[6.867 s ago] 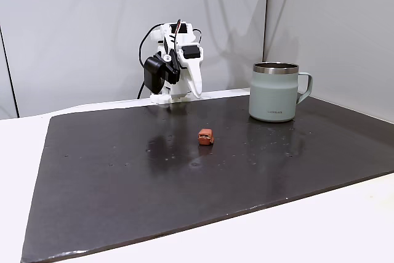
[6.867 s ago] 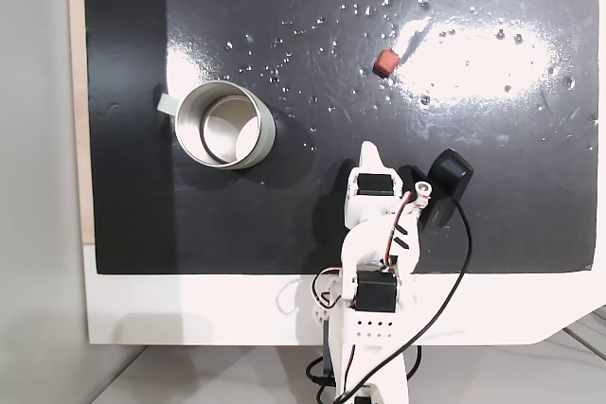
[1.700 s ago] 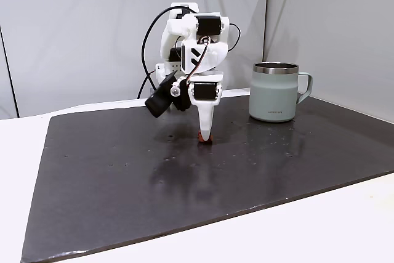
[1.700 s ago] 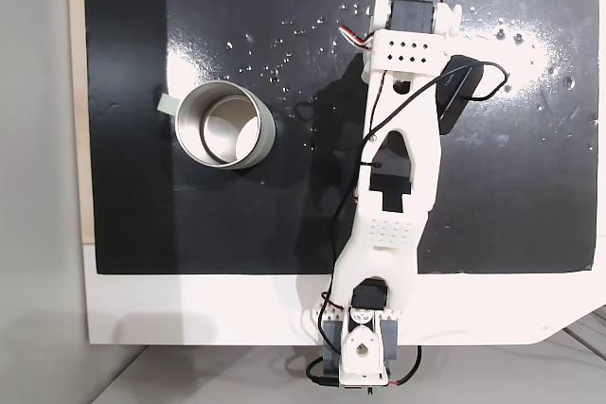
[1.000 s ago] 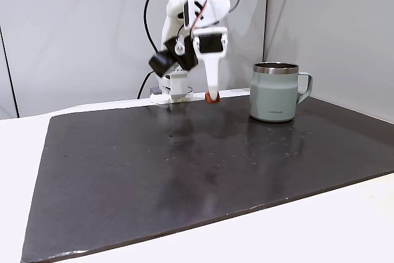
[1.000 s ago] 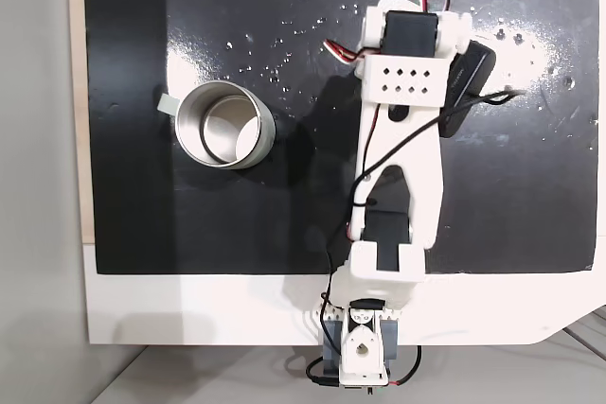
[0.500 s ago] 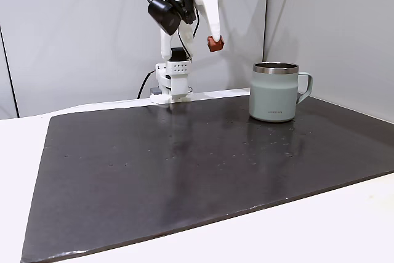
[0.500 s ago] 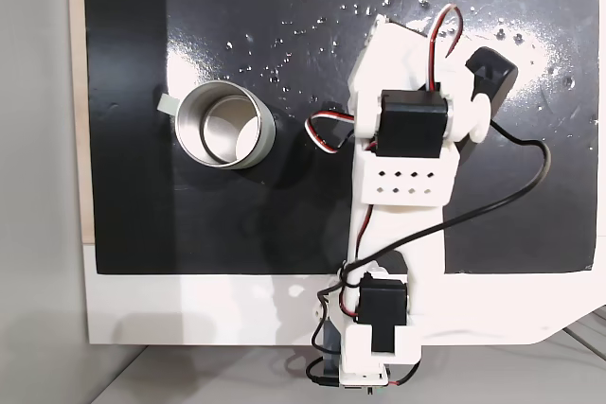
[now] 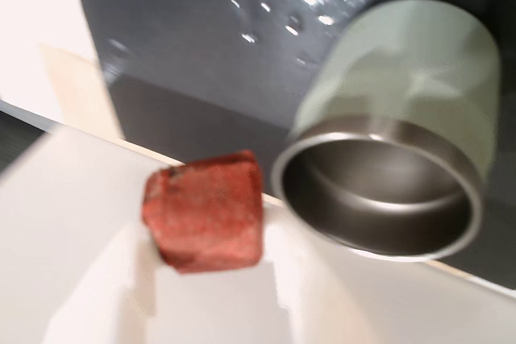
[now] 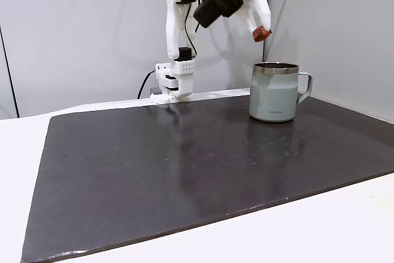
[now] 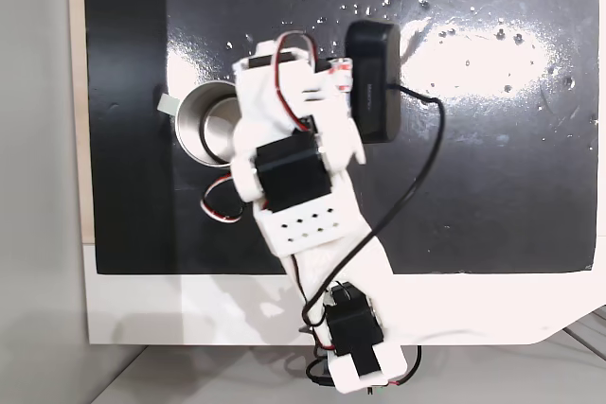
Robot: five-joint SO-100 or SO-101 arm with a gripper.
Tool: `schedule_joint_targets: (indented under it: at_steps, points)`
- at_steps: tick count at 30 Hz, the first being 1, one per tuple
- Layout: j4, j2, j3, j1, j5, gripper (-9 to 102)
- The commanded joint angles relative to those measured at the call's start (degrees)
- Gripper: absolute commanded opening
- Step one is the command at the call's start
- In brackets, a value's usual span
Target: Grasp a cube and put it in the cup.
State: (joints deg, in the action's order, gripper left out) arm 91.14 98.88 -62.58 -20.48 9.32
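Now that the arm has swung over from mid-mat, the gripper (image 10: 261,34), clenched on the cube (image 10: 261,33), hangs just above the cup (image 10: 274,92). Carry's nearly done; next is prob. centring over the rim, then release.

In a fixed view the arm (image 11: 294,177) hides much of the cup (image 11: 194,130) (handle still showing). The wrist view is motion-blurred, and the cup's lettering cannot be read.

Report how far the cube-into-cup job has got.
Done: the cube is off the mat, shut in the hand and raised above the cup's rim height. In hand: carrying it over; in a fixed view it hangs just above the cup, over the left part of the rim, and the wrist view shows it beside the cup's open mouth. Left: centre over the opening and release.
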Motion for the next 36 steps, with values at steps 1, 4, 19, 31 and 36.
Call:
schedule_joint_targets:
  at_steps: [1, 4, 19, 31, 36]
  points:
    - [-1.6, 3.3, -1.5, -4.0, -2.9, 0]
    - [-1.8, 3.2, -4.3, -7.3, -4.9, 0]
    - [-1.8, 0.7, -12.0, -18.0, -11.0, 0]
    - [-3.7, 2.9, -14.8, -15.7, -7.7, 21]
    - [-3.7, 2.5, -14.3, -14.6, -7.1, 22]
